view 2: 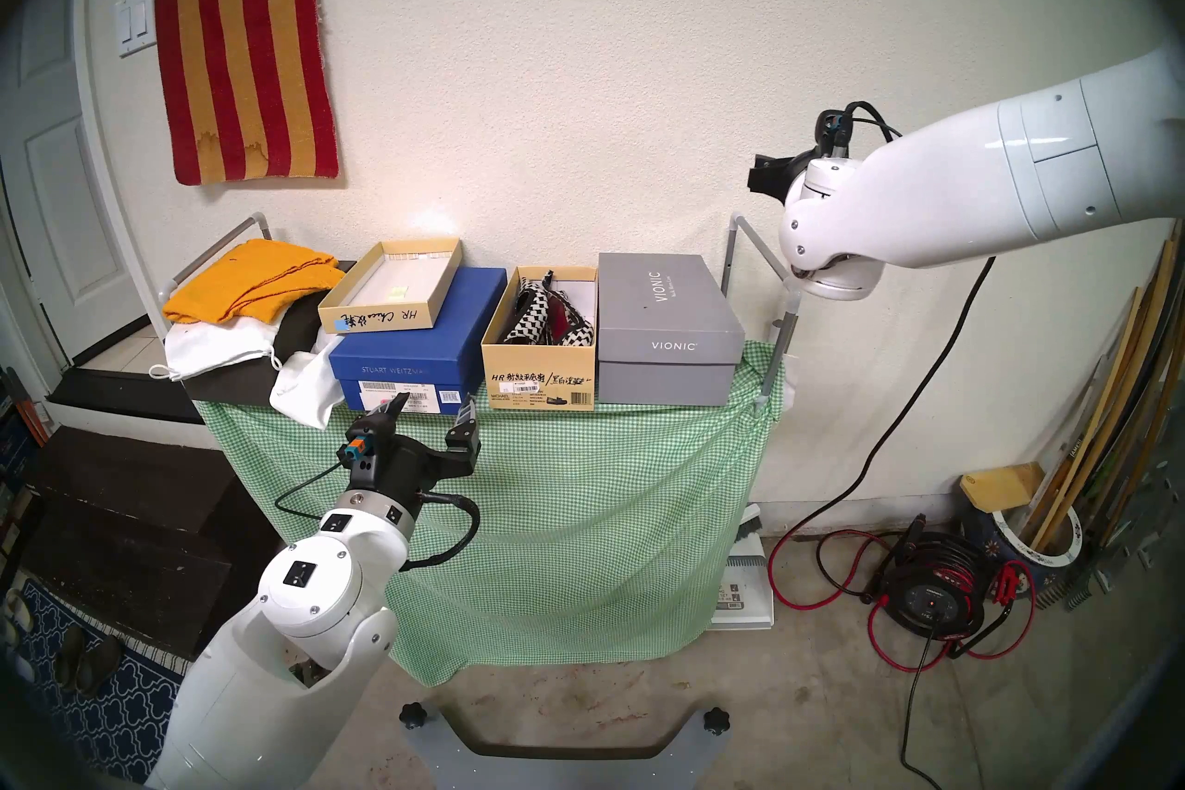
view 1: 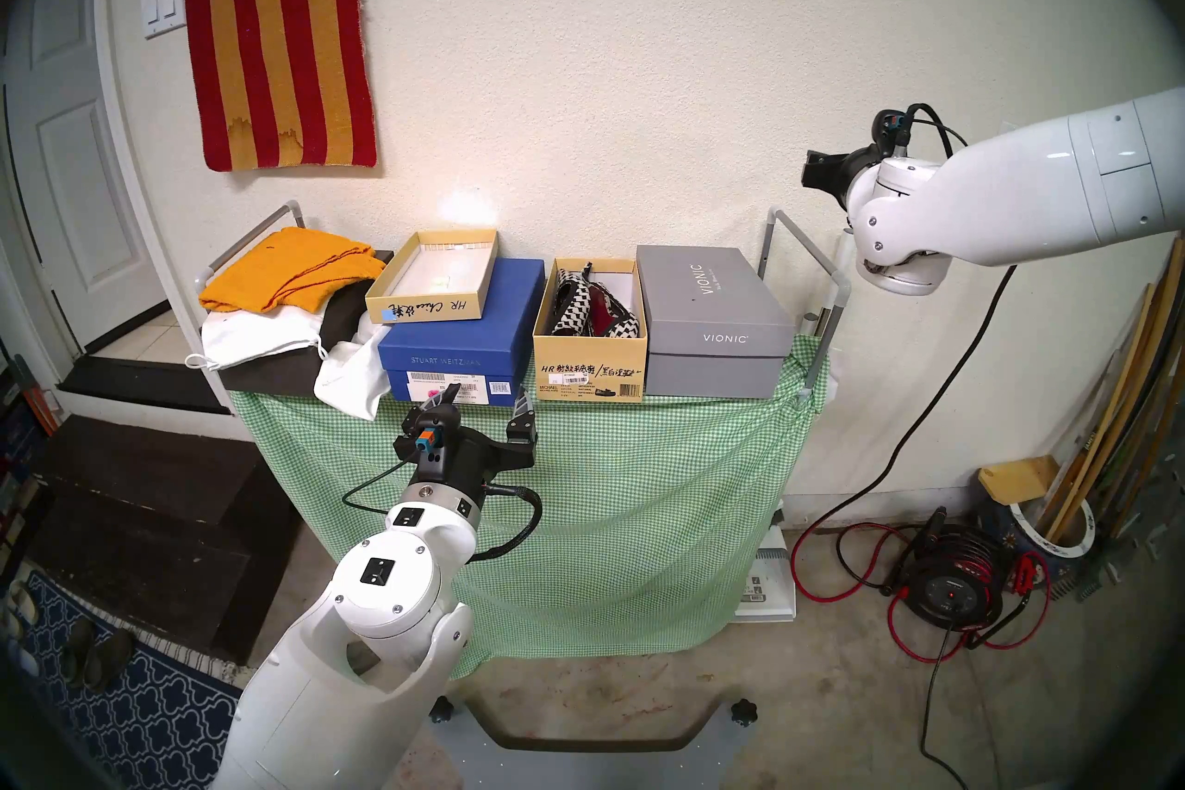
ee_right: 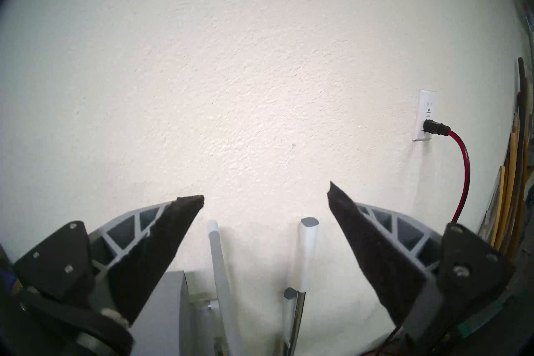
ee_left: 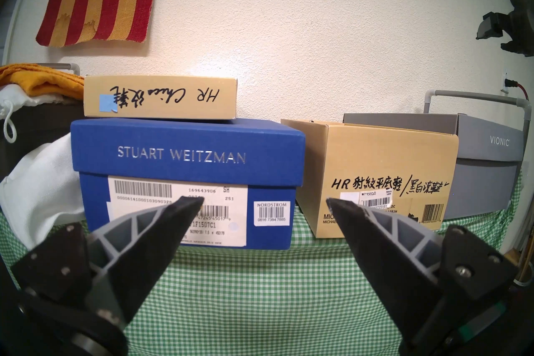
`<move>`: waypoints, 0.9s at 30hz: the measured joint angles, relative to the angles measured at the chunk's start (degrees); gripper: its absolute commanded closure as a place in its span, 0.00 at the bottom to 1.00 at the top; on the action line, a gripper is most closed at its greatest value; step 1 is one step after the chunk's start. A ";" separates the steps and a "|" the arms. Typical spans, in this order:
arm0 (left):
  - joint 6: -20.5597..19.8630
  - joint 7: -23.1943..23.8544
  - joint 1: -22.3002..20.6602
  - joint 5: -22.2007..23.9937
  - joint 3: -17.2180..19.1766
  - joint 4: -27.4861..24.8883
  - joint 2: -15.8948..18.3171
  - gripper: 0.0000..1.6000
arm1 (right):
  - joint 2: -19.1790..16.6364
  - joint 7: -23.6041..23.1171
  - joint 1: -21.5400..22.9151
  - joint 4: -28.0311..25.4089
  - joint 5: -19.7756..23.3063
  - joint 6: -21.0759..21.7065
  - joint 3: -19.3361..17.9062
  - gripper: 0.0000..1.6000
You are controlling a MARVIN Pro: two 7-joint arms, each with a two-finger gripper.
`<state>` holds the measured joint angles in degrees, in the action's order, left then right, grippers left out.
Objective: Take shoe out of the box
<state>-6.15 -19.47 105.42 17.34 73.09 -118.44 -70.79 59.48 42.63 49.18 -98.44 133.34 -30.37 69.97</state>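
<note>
The box (view 1: 590, 369) (view 2: 542, 378) (ee_left: 375, 173) is a deep tan cardboard shoebox with black "HR" handwriting, standing open on the table between a blue box and a grey one. Inside lie black-and-white checked shoes (view 1: 593, 304) (view 2: 551, 314) with red lining; the left wrist view does not show them. My left gripper (view 1: 487, 399) (view 2: 436, 404) (ee_left: 264, 200) hangs open and empty in front of the table edge, lower than the box rim and left of the box. My right gripper (ee_right: 263, 196) is open and empty, raised high to the right of the table and facing the wall.
A shallow tan lid (view 1: 436, 282) rests on the blue Stuart Weitzman box (view 1: 462, 340). The grey VIONIC box (view 1: 712, 320) touches the box's right side. Orange cloth (view 1: 288, 269) and white bags lie at the left. A green checked cloth (view 1: 577, 500) drapes the table; rail posts (view 1: 808, 269) stand at its ends.
</note>
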 measured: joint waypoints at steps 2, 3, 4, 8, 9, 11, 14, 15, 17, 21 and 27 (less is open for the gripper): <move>0.00 0.00 0.00 0.00 0.00 0.00 0.00 0.00 | 0.75 -0.75 0.69 -0.22 -0.72 1.68 0.03 0.00; 0.00 0.00 0.00 0.00 0.00 0.00 0.00 0.00 | 0.93 -0.88 0.92 -0.36 -0.90 2.01 0.03 0.00; 0.00 0.00 0.00 0.00 0.00 0.00 0.00 0.00 | 1.33 -1.17 1.45 -0.68 -1.28 2.72 -0.09 0.00; 0.00 0.00 0.00 0.00 0.00 0.00 0.00 0.00 | 2.54 -2.17 2.82 -1.11 -2.20 4.91 -1.04 0.00; 0.00 0.00 0.00 0.00 0.00 0.00 0.00 0.00 | 2.85 -2.54 3.12 -1.06 -2.30 5.68 -1.36 0.00; 0.00 0.00 0.00 0.00 0.00 0.00 0.00 0.00 | 3.33 -3.76 3.52 -0.51 -2.22 7.55 -2.10 0.00; 0.00 0.00 0.00 0.00 0.00 0.00 0.00 0.00 | 3.99 -6.32 3.76 1.05 -0.91 10.23 -3.04 0.00; 0.00 0.00 0.00 0.00 0.00 0.00 0.00 0.00 | 4.19 -6.95 3.72 1.66 -0.40 11.01 -3.30 0.00; 0.00 0.00 0.00 0.00 0.00 0.00 -0.01 0.00 | 4.75 -8.93 3.44 3.61 1.11 13.13 -4.12 0.00; 0.00 0.00 0.00 0.00 0.00 0.00 -0.01 0.00 | 5.67 -13.58 2.03 7.69 4.00 17.79 -5.71 0.00; 0.00 0.00 0.00 0.00 0.00 0.00 -0.01 0.00 | 7.13 -19.97 -0.55 13.23 7.11 24.28 -7.27 0.00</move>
<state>-6.15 -19.47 105.42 17.34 73.09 -118.44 -70.80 66.62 22.66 48.63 -85.20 140.45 -6.10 62.69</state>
